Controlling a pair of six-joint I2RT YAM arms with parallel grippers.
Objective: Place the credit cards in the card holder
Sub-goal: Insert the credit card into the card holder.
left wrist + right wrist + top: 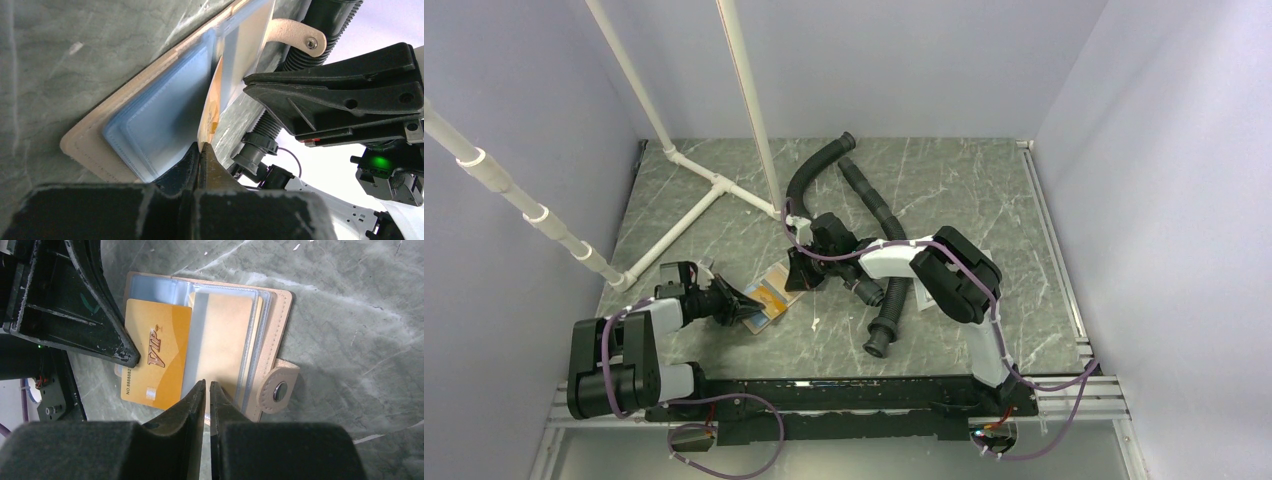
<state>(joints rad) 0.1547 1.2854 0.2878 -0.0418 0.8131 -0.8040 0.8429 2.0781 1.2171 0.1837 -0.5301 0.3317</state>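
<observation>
The left gripper (pixel 200 150) is clamped on a long edge of the glossy orange card (pixel 155 355), whose other long edge sits under a clear sleeve (pixel 225 340). The right gripper (pixel 206 387) is over that sleeve, holding nothing (jaws almost touching). The tan stitched card holder (pixel 281 310) lies open on the marbled table (pixel 350 315), with free tabletop past its rounded snap tab (pixel 276 390).

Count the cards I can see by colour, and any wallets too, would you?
Orange card: 1
Beige card, grey stripe, inside a clear sleeve: 1
Wallet, tan, lying open: 1
Total: 3. The sleeves may hide more cards.
</observation>
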